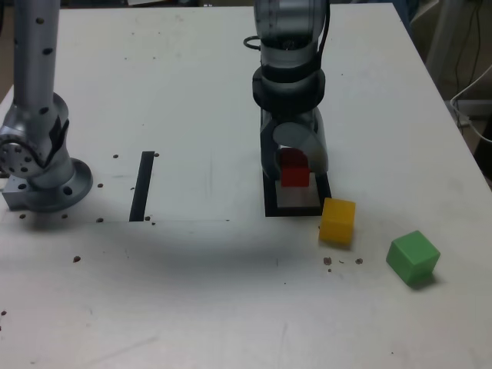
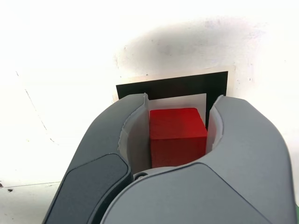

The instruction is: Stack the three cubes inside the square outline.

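Red cube (image 2: 177,133), yellow cube (image 1: 337,223) and green cube (image 1: 413,257) all show, unstacked. Largest is the white table (image 1: 184,307), dotted with small dark marks. Over it comes the robot arm (image 1: 289,54), reaching in from the exterior view's top; near that view's left edge stands a grey jointed device (image 1: 46,157) on a round base. The arm's grey pincer (image 2: 183,96) is closed on the red cube, one finger to each side of it. Below the pincer lies the square outline (image 1: 294,212), black with a white centre, and the red cube shows within its bounds; whether it touches the surface, I cannot tell. A straight black strip (image 1: 142,187) lies well apart, towards the exterior view's left. The yellow cube sits right by the outline's near right corner in that view, and the green cube sits farther right, tilted cornerwise to the camera.
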